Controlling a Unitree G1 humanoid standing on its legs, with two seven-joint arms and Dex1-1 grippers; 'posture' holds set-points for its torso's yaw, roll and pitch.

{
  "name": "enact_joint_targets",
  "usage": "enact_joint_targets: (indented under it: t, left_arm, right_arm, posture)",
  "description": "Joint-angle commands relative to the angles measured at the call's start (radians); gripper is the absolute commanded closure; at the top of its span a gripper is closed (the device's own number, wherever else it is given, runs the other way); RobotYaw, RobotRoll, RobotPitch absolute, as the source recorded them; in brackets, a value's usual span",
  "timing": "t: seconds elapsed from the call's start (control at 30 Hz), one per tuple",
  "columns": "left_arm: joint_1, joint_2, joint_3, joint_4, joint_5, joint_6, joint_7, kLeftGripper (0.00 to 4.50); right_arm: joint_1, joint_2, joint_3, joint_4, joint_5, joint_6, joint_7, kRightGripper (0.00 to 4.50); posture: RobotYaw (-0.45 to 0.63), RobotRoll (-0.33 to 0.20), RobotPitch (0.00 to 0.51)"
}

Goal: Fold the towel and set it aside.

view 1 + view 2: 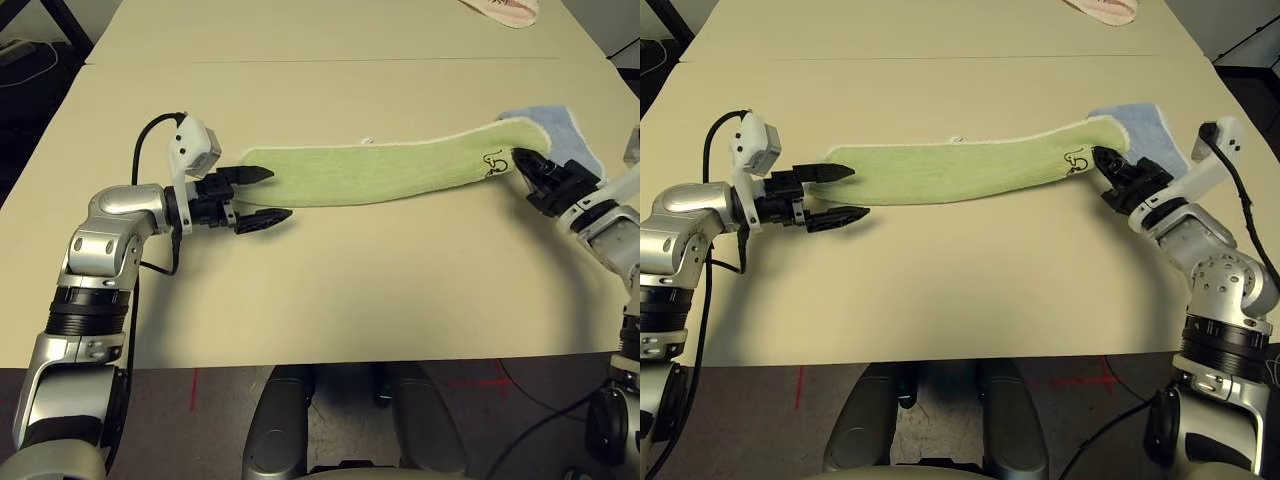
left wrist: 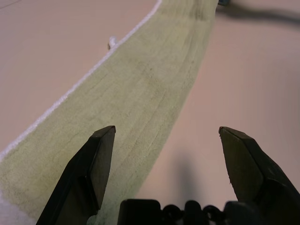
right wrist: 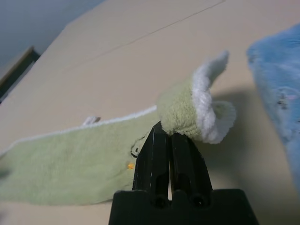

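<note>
We see the right gripper (image 3: 169, 140) clenched on the towel (image 1: 380, 170) at its right end, near the dark mark (image 1: 493, 161), lifting the white-corded edge. The left gripper (image 1: 262, 194) stands released, one finger over the towel's left end, one over the bare table (image 1: 330, 290). The towel lies stretched between them, its right end beside the blue towel (image 1: 565, 135). Open table surrounds it.
</note>
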Motion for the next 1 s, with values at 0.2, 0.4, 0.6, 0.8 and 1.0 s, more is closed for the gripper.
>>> enact_joint_targets:
  t: [0.2, 0.4, 0.6, 0.8, 1.0]
  left_arm:
    - [0.009, 0.006, 0.005, -0.013, -0.012, 0.012, 0.000, 0.00]
    - [0.013, 0.008, 0.005, -0.016, -0.011, 0.015, 0.001, 0.00]
    - [0.011, 0.015, 0.004, -0.013, -0.009, 0.015, -0.005, 0.00]
    - [-0.007, 0.025, 0.002, 0.010, -0.004, 0.006, -0.016, 0.00]
    - [-0.013, 0.025, 0.000, 0.018, 0.000, 0.002, -0.019, 0.00]
  right_arm:
    - [-0.059, 0.006, 0.098, -0.004, -0.100, -0.070, 0.101, 4.47]
    - [-0.121, 0.017, 0.167, 0.004, -0.152, -0.089, 0.151, 4.47]
    - [-0.152, 0.016, 0.246, -0.018, -0.190, -0.090, 0.236, 4.47]
    - [-0.161, 0.008, 0.314, -0.032, -0.230, -0.085, 0.303, 4.47]
    - [-0.169, 0.040, 0.352, -0.036, -0.257, -0.078, 0.312, 4.47]
  posture:
    - [0.07, 0.000, 0.222]
    - [0.07, 0.000, 0.223]
    - [0.08, 0.000, 0.222]
    - [0.08, 0.000, 0.221]
    - [0.08, 0.000, 0.220]
